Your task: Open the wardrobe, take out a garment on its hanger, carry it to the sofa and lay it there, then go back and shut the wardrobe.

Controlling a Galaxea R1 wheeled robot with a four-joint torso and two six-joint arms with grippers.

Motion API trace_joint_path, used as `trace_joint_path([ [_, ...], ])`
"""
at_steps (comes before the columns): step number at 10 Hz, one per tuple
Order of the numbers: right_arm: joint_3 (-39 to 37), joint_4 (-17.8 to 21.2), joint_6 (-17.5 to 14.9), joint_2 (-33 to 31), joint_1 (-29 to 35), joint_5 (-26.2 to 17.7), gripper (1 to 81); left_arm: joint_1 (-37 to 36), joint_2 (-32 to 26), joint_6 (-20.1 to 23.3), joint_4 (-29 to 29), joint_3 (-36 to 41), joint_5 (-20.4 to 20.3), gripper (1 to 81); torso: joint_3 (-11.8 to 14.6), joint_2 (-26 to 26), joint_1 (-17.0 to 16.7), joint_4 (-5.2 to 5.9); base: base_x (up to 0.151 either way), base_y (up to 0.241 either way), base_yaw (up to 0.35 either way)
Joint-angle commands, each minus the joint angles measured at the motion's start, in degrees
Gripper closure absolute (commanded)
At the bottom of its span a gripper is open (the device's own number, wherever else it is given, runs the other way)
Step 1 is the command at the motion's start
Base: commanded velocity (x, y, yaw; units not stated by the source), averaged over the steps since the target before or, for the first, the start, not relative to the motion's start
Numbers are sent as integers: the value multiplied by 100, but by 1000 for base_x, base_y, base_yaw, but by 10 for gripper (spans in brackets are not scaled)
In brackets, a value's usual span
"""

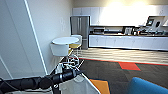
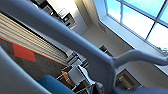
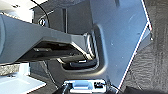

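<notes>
My left arm reaches in from the left across the bottom of the head view, and its gripper point(image 1: 75, 72) holds up the white garment point(image 1: 78, 86), which hangs just below it. The pale hanger point(image 2: 75, 42) runs as a thick bar close across the left wrist view, its hook point(image 2: 140, 55) curving off to one side. The blue sofa point(image 1: 147, 87) rises at the lower right, a short way past the garment, and its blue edge point(image 2: 52, 86) also appears under the hanger. In the right wrist view I see my own grey body panel point(image 3: 117, 32) above dark carpet.
A tall white wall point(image 1: 30, 37) stands close on the left. Ahead are a round white table point(image 1: 65, 40) with white and yellow chairs, a steel fridge point(image 1: 80, 27) and a long kitchen counter point(image 1: 127, 41). Something orange point(image 1: 100, 86) lies beside the garment. Dark carpet with a red tile point(image 1: 128, 66) lies ahead.
</notes>
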Motion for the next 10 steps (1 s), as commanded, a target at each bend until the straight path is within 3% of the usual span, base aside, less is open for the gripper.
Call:
trace_joint_path([
  [1, 48, -28, -21, -23, 124, -338, 10, -838, -115, 76, 221, 211, -141, 811, 0, 0, 0, 0, 0, 0, -249],
  [10, 30, -28, -21, -5, 133, -347, 10, -777, -238, 85, 300, 307, -149, 811, 0, 0, 0, 0, 0, 0, -250],
])
